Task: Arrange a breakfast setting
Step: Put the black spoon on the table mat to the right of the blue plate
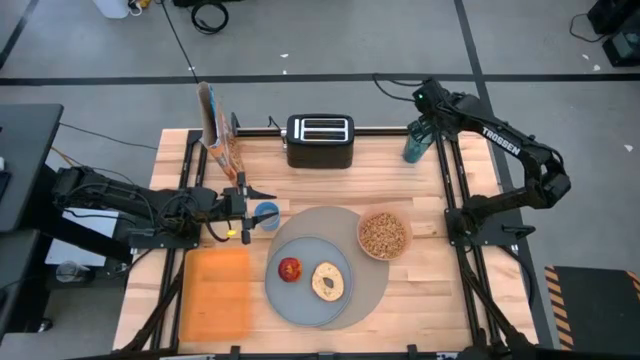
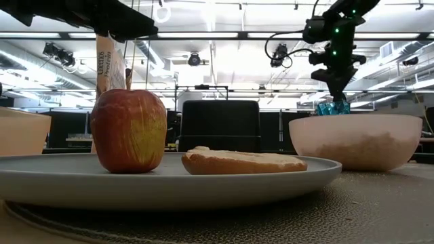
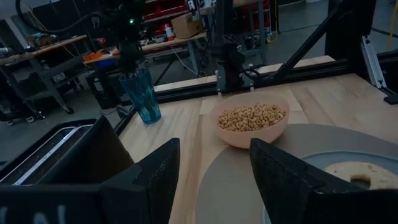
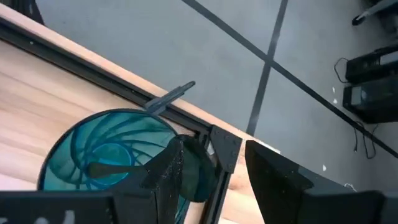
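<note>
The left gripper (image 1: 262, 212), fingers apart and empty, hovers just beside the small blue cup (image 1: 266, 212), left of the mat (image 1: 370, 285). The right gripper (image 1: 421, 120), fingers parted, straddles the rim of a teal glass (image 4: 115, 152) beyond the mat.

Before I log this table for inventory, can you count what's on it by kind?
Dishes (plate, bowl): 2
Drinking vessels (teal tumbler, small blue cup): 2
Foods on the plate (apple, bagel): 2
Flat bases (grey mat, orange board): 2
Toaster: 1
Cereal box: 1
Total: 10
</note>
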Motion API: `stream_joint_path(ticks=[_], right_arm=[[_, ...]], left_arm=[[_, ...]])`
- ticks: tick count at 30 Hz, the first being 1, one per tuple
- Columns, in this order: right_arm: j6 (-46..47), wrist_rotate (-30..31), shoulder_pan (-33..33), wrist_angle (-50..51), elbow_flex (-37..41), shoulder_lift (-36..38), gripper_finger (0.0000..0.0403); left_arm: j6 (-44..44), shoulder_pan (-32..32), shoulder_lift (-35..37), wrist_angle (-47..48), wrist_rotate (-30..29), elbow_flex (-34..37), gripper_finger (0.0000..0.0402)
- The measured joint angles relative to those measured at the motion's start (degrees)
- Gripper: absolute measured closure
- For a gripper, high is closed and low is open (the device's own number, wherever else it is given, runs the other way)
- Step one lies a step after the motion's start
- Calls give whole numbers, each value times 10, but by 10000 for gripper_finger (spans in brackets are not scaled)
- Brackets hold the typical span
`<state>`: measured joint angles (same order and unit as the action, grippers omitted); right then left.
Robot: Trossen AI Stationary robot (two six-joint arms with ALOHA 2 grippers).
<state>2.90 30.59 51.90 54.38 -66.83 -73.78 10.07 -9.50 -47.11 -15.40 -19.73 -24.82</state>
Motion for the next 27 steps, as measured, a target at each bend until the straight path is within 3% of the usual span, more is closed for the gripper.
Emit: stream_joint_path(ticks=[8,27], right_arm=[[0,-6,-1,1,0,0,242],[2,-15,-1,27,0,-20,379]], left_arm=[[0,0,0,1,0,0,198],[-9,-2,0,3,0,0,198]])
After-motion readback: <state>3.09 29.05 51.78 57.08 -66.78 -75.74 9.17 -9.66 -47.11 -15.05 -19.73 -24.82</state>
